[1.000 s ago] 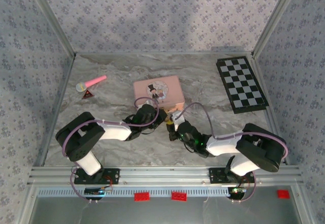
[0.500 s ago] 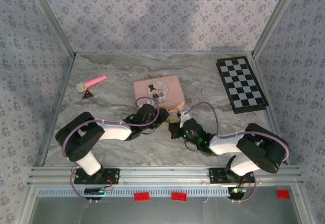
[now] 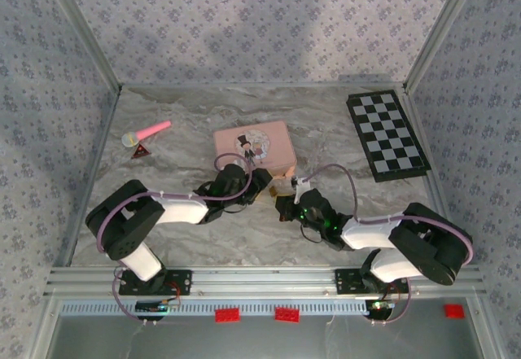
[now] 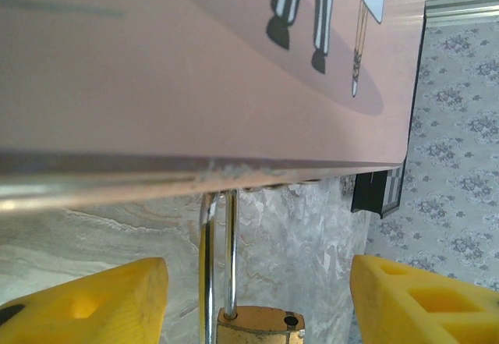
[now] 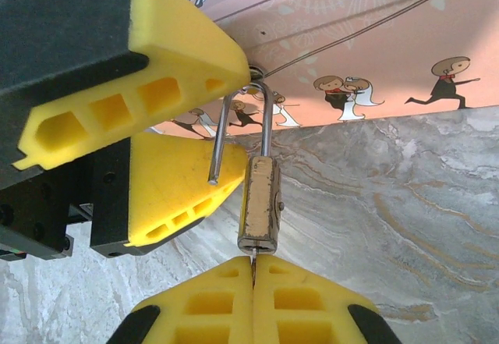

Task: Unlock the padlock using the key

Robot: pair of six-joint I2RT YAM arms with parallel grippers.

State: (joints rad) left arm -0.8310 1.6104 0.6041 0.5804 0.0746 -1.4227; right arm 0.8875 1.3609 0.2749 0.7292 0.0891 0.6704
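the padlock [image 5: 259, 200] lies straight ahead of the right gripper [image 5: 253, 285], which pinches the key [image 5: 253, 261]. the left gripper [image 4: 259, 293] is spread either side of it.

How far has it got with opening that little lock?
Mostly done: the small brass padlock has one end of its grey shackle out of the body. The right gripper pinches the thin metal key in its base; the left gripper sits open around it. Left, maybe: unhooking it from the pink tin box.

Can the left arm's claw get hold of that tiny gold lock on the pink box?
Probably yes: the left claw is open, its yellow fingers either side of the padlock, with nothing between them and it.
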